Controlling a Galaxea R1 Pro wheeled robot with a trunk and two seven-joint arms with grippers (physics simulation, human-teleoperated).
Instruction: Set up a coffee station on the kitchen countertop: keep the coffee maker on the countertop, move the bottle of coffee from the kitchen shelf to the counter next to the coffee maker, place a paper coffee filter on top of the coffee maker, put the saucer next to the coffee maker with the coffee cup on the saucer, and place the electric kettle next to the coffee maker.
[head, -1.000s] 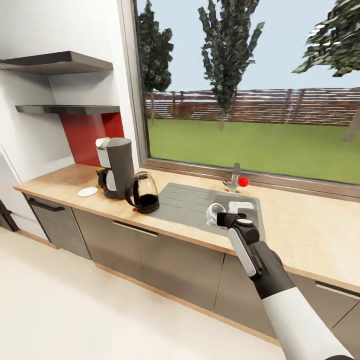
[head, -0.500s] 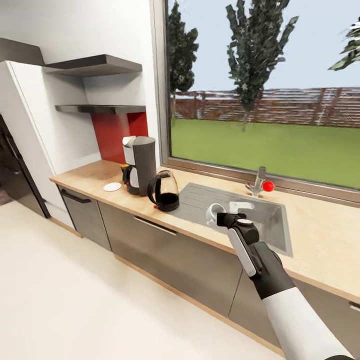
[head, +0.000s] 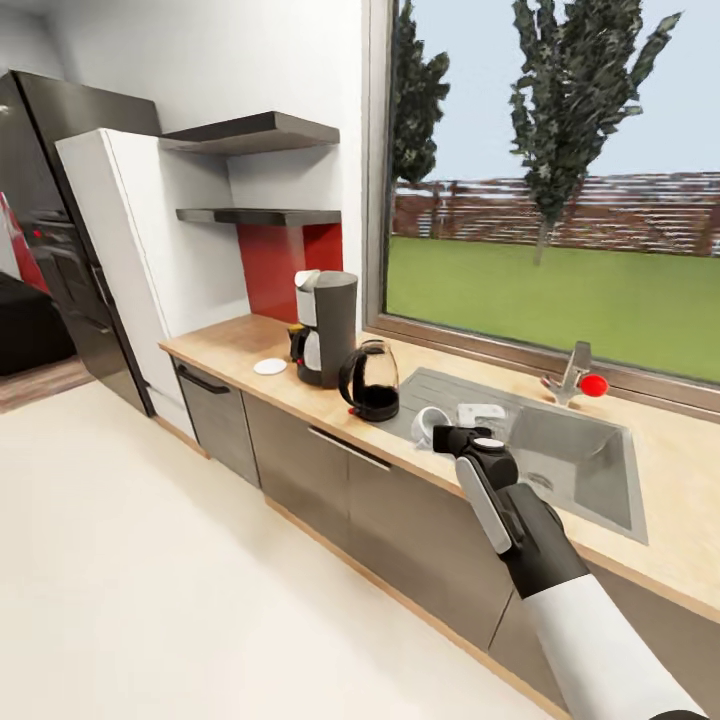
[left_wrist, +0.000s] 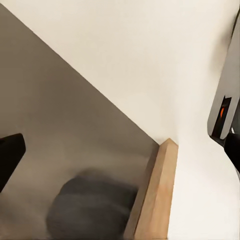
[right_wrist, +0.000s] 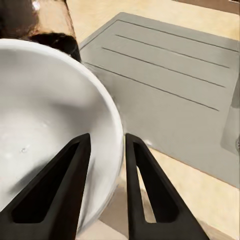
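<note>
while your right gripper (head: 447, 432) carries the tiny plain white coffee cup (head: 428, 425), its two black fingers (right_wrist: 65, 187) pinching the cup's rim, one inside the bowl and one outside, you are in the step of bringing the cup to its saucer. the cup hangs tipped on its side in front of the steel sink (head: 590, 470), above the front edge of the long light beige wood-look bench (head: 240, 345).

the small plain white round saucer (head: 270, 366) lies bare on the bench, just beside the black drip coffee maker (head: 324, 327) on its side away from the sink. the rounded clear glass electric kettle (head: 372, 380), dark in its lower half, stands just beside the coffee maker on the sink side, between your cup and the saucer.

your next move calls for carrying the cup past the kettle and coffee maker, clear of both, then turning it upright over the saucer before letting go.

your left gripper's state you cannot tell from its wrist view; what may be one dark fingertip shows against a grey cabinet front (left_wrist: 60, 130).
</note>
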